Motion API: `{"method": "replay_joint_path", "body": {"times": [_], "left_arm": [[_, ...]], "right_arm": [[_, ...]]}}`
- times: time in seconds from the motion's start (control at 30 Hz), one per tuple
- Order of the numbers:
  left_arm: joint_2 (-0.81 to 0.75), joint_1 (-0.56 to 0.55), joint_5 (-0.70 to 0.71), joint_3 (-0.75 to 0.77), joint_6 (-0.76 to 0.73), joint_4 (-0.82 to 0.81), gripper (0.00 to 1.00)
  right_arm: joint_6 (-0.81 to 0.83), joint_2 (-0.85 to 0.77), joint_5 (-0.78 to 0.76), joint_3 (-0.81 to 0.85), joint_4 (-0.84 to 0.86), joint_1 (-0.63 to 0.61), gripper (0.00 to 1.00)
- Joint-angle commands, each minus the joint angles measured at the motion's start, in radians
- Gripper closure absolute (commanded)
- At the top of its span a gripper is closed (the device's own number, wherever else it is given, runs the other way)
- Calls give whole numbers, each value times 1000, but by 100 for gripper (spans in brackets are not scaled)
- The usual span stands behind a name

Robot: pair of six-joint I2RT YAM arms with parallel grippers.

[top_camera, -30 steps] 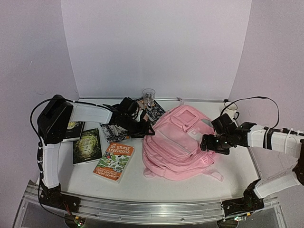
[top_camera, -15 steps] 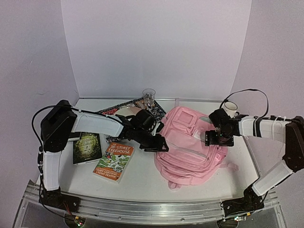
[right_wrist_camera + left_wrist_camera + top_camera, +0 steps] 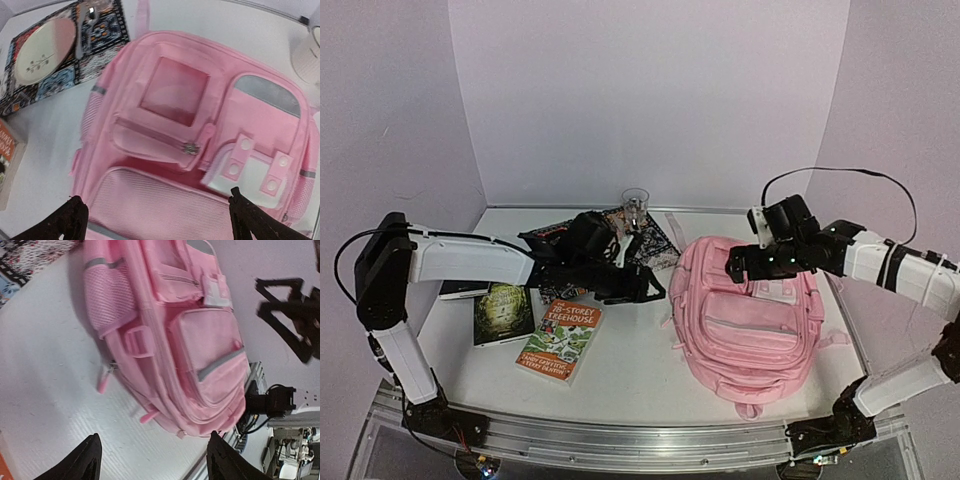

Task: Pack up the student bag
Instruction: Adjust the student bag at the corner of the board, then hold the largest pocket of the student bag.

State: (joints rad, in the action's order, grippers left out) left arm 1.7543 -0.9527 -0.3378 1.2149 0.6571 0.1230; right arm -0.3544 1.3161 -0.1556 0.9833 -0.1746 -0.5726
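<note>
The pink student bag [image 3: 748,322] lies flat on the right half of the table, front pockets up. It fills the right wrist view [image 3: 200,150], where a white patch [image 3: 248,176] and a zip pull [image 3: 190,148] show. My right gripper [image 3: 736,270] hovers open over the bag's far end [image 3: 157,220], with nothing between its fingers. My left gripper [image 3: 653,290] is open to the left of the bag and apart from it. In the left wrist view its open gripper [image 3: 152,462] frames bare table, with the bag [image 3: 190,340] beyond.
An orange book [image 3: 560,338] and a dark green book [image 3: 504,311] lie at the front left. A patterned placemat [image 3: 645,240] with a plate [image 3: 44,50] and spoon lies at the back, with a glass [image 3: 635,200] behind it. A white mug [image 3: 309,55] stands by the bag's far right corner.
The bag has slid right and turned to lie lengthwise. My left gripper has drawn back from it and opened. My right gripper has moved to the bag's far end and opened wider.
</note>
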Motion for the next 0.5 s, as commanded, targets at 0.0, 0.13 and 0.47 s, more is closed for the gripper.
{"method": "replay_joint_path", "body": {"times": [0.0,0.13,0.47], "left_arm": [[13,27,33,-33,-6,-16,27],[49,29,47,-37,-14,-28,27],[77,23,41,-109,-17,-110,26]], "right_arm": [[-39,59,19,67,-69,-138,2],[-126,183,-31,120,-94,-238,5],[-202,486,-168,273,-202,-329,8]]}}
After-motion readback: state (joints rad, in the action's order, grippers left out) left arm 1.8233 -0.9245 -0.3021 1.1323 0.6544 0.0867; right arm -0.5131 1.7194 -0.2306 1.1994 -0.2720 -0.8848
